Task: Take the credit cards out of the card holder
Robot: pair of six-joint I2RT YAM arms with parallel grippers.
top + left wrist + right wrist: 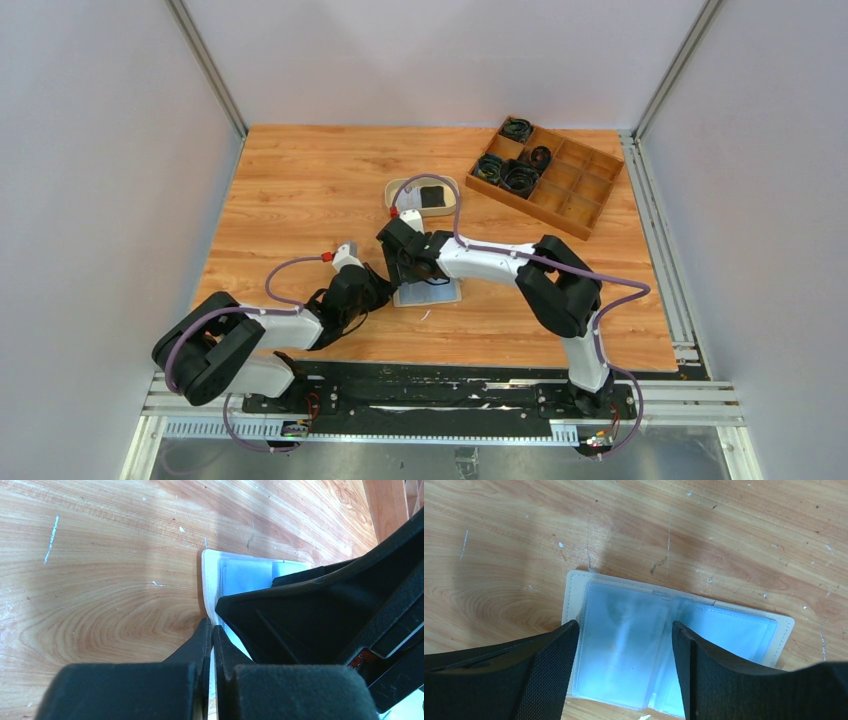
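The card holder point(437, 293) lies open on the table, beige rim out, pale blue clear sleeves up. My left gripper point(383, 293) is shut on its left edge; the left wrist view shows a thin white edge pinched between the fingers point(210, 630), with the holder point(240, 572) beyond. My right gripper point(410, 270) hovers open over the holder; in the right wrist view point(624, 630) its fingers straddle the left sleeve of the holder point(624, 630). No card shows in the sleeves. A black card point(432, 196) and a white card point(408, 197) lie in the oval tray.
The oval beige tray point(448, 183) sits just behind the right gripper. A wooden compartment box point(570, 190) with black cable coils point(510, 172) stands at the back right. The right gripper's black body point(325, 615) fills the right of the left wrist view.
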